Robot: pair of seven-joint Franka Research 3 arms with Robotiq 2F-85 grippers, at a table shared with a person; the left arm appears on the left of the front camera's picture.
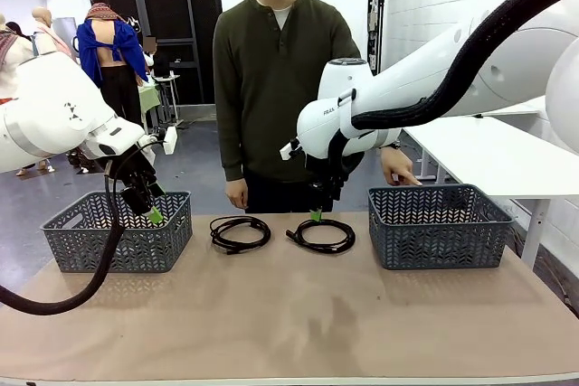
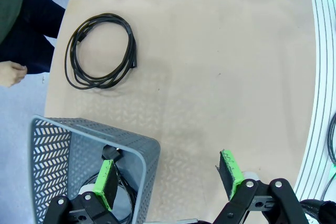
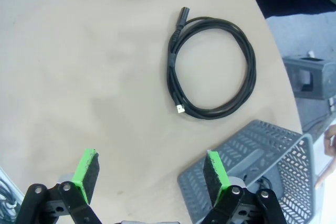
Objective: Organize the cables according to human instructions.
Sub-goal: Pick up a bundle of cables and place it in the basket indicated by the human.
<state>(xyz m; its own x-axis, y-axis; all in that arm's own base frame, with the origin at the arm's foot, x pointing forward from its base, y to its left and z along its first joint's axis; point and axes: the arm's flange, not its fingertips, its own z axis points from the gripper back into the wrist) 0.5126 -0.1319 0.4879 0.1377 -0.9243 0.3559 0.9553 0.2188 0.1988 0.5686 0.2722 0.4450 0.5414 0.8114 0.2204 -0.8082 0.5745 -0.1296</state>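
Left gripper: jaws spread wide, above the left basket wall. Right gripper: jaws spread wide, near the USB cable farther from that basket.

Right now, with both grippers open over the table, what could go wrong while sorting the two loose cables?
1. The right gripper hangs near the right cable; pinching one strand could unwind the coil.
2. The person's hand sits by the right basket; a drop there might hit it.
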